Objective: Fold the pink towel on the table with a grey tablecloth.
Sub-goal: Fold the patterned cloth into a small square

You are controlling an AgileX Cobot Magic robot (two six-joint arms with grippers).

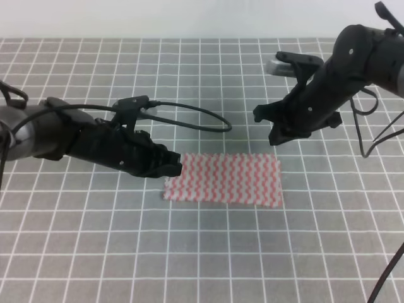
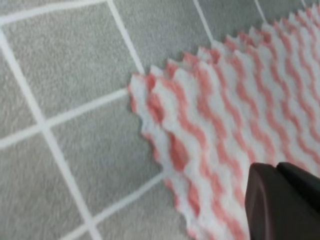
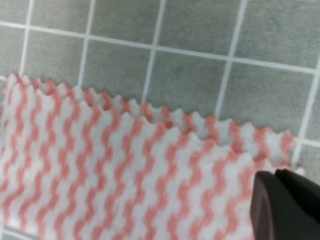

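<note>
Lying flat on the tabletop [image 1: 76, 240], the pink towel [image 1: 224, 178] is folded into a wide rectangle; the right wrist view shows two scalloped edges stacked, the upper layer set slightly back from the lower. Nothing else sits on the cloth surface, and only a black cable [image 1: 196, 117] loops above it behind the left arm.

The left gripper [image 1: 172, 165] sits low at the towel's left end, its fingers pointing at the far-left corner; whether they touch or pinch the cloth cannot be told, and its wrist view shows just one dark fingertip [image 2: 282, 202] over the stripes. The right gripper [image 1: 273, 129] hangs above and just behind the towel's far-right corner, clear of it; its fingers' spread cannot be told either.

Grey fabric ruled with thin white grid lines covers the tabletop, meeting a pale wall [image 1: 189, 16] at the back.
</note>
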